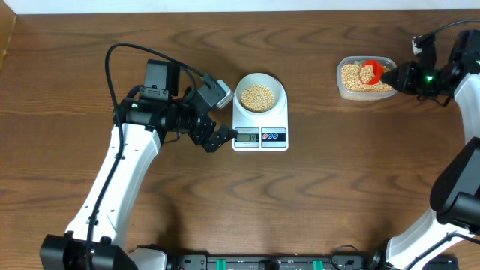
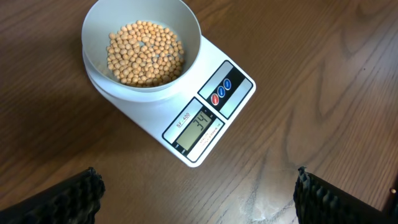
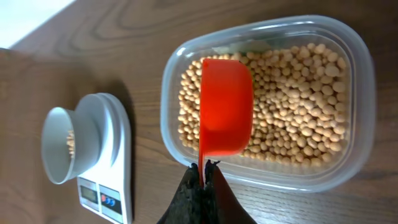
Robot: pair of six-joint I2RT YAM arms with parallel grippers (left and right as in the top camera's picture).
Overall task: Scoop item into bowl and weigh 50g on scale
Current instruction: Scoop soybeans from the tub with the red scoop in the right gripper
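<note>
- Currently the step in hand looks like loading another scoopful: the right end effector (image 3: pixel 204 169) is clenched on the handle of an orange scoop (image 3: pixel 225 106), which sits over the loose beans (image 3: pixel 298 112) in the clear container (image 3: pixel 364 93).
- Whether the scoop already carries beans is hard to tell from the wrist view, which shows only its solid orange side.
- A layer of beans lies in the bowl (image 2: pixel 180 18), which stands on the scale (image 2: pixel 155 118); the display (image 2: pixel 198 127) reads 34, so I judge the target of 50 not yet reached.
- Next, the move calls for a modest load, carried level across the bench (image 1: pixel 315 187) to the bowl and tipped in slowly while the reading climbs, since overshooting would mean taking beans out.
- Bowl and scale lie well apart from the right end effector, toward the bench's middle.
- The left end effector (image 1: pixel 217 139) is released, fingers spread wide, empty, just beside the scale's front corner near the display.
</note>
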